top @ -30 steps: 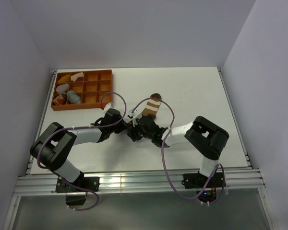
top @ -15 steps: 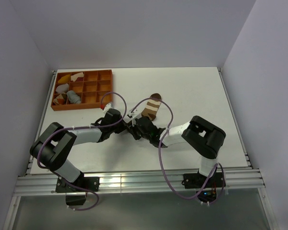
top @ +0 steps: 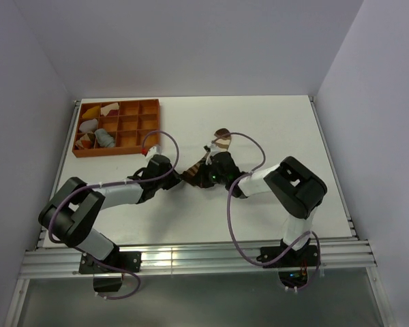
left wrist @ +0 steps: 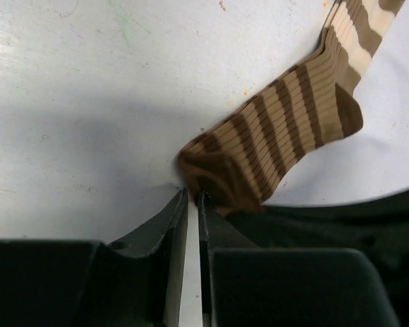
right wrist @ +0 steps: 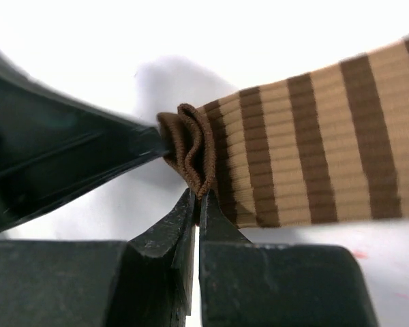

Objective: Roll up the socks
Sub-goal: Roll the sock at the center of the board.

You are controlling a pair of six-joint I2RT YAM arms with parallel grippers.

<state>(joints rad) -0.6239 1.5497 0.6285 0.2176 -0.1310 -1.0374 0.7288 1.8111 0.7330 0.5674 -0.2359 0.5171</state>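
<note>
Right claw [right wrist: 195, 199] clamped on the folded end of the brown striped sock [right wrist: 307, 146] on the worktop [left wrist: 88, 82]; left claw [left wrist: 193, 197] closed, tips touching that fold. Sock looks light, soft, springy; grip the fold's edge firmly.

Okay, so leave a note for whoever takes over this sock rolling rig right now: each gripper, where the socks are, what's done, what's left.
Left gripper: shut, tips against the folded dark end of the brown striped sock. Whether it pinches fabric is unclear.
Right gripper: shut on that same fold.
Sock: only the end is folded over; the rest stretches away from the arms, unrolled.
A grey piece lies in the orange tray, too small to tell if it is the second sock.
Done: the first fold. Left: roll the rest, then the other sock.
</note>
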